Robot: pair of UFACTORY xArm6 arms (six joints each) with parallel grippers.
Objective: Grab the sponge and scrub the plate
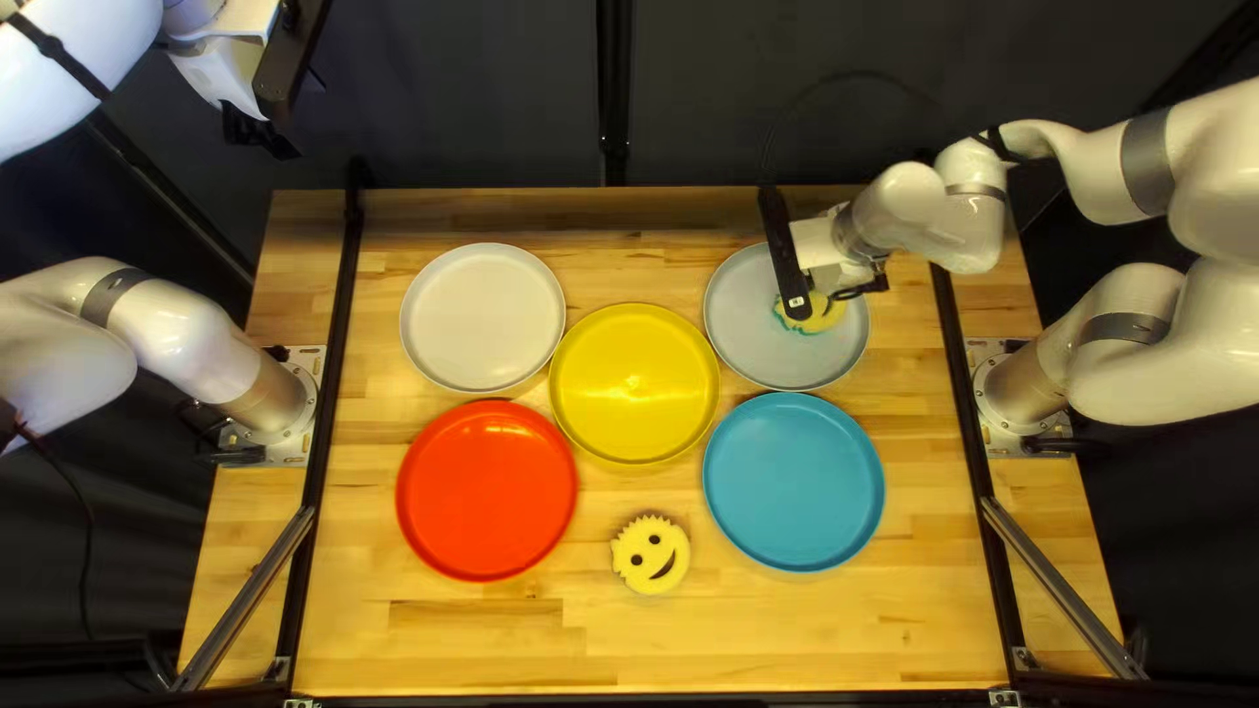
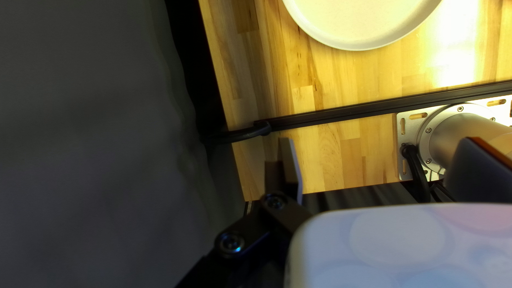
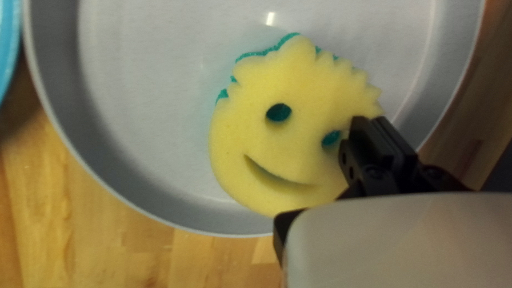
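Note:
A yellow smiley sponge (image 1: 821,315) with a green backing lies on the grey plate (image 1: 754,354) at the back right; the right wrist view shows its face up, the sponge (image 3: 266,133) inside the plate's rim (image 3: 133,205). My right gripper (image 1: 859,283) is over it. Close together, the fingers of the right gripper (image 3: 373,124) overlap the sponge's edge beside one eye; no sponge is visible between them. My left gripper (image 1: 260,134) is raised beyond the table's far-left corner. In its own view the left gripper (image 2: 386,160) holds its fingers wide apart, nothing between them.
White (image 1: 483,317), yellow (image 1: 635,383), red (image 1: 487,491) and blue (image 1: 794,481) plates are on the table. A second smiley sponge (image 1: 651,553) lies near the front, between the red and blue plates. Black rails (image 1: 328,433) run along both sides.

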